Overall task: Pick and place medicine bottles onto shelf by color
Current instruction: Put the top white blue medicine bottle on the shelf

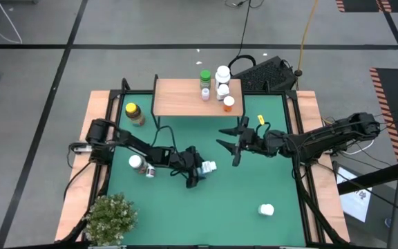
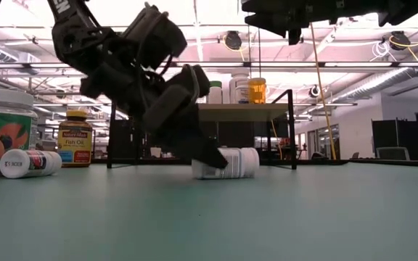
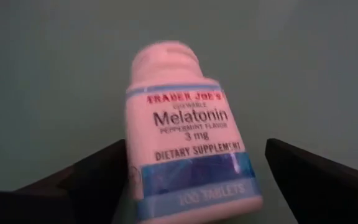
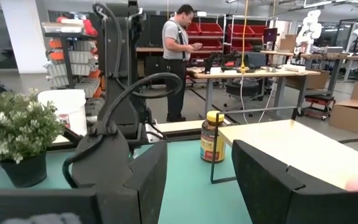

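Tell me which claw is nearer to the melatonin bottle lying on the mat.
Left. The left claw straddles the melatonin bottle, fingers open; the right claw hovers apart, nearer the shelf.

White bottle (image 3: pixel 188 137) label: "Trader Joe's Melatonin 3 mg, Dietary Supplement"; amber bottle (image 2: pixel 75 147): "Nature Made Fish Oil".

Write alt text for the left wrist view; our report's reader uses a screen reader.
A white melatonin bottle with a blue-banded label lies on the green mat, between the left gripper's two open dark fingers.
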`<action>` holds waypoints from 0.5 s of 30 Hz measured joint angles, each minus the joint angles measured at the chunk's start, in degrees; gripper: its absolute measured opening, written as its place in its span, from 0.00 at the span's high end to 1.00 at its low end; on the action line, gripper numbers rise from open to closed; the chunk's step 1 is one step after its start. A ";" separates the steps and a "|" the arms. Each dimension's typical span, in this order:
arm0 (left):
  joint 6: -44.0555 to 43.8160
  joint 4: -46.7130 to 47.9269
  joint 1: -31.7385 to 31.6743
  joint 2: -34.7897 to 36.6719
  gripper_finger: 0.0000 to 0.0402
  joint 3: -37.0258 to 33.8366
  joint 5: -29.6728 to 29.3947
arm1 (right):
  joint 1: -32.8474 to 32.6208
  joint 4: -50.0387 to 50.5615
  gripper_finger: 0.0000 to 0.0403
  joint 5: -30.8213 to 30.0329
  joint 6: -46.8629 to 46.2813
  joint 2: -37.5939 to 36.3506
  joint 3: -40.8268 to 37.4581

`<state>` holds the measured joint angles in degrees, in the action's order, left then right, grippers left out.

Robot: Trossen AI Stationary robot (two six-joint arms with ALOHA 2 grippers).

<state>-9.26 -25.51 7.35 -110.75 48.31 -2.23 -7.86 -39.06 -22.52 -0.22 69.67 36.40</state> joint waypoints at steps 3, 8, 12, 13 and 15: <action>0.19 -0.58 -0.04 -0.99 0.06 0.01 0.09 | 0.00 0.32 0.57 0.02 -0.01 0.00 0.00; 3.62 -1.14 -0.22 -1.78 0.15 0.05 -1.24 | 0.00 0.56 0.57 0.04 0.01 0.00 0.00; 5.12 -1.25 -0.31 -1.78 0.29 0.03 -1.89 | 0.00 2.31 0.57 0.07 0.05 0.00 0.00; 5.50 -1.23 -0.31 -1.70 0.33 0.03 -2.39 | 0.00 2.50 0.57 0.07 0.03 0.00 0.00; 5.96 -1.05 -0.24 -1.69 0.40 0.03 -3.67 | 0.00 2.67 0.57 0.07 0.01 0.00 0.00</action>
<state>-3.31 -26.56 7.11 -112.44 48.34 -5.89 -7.86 -36.39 -22.46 -0.21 69.67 36.40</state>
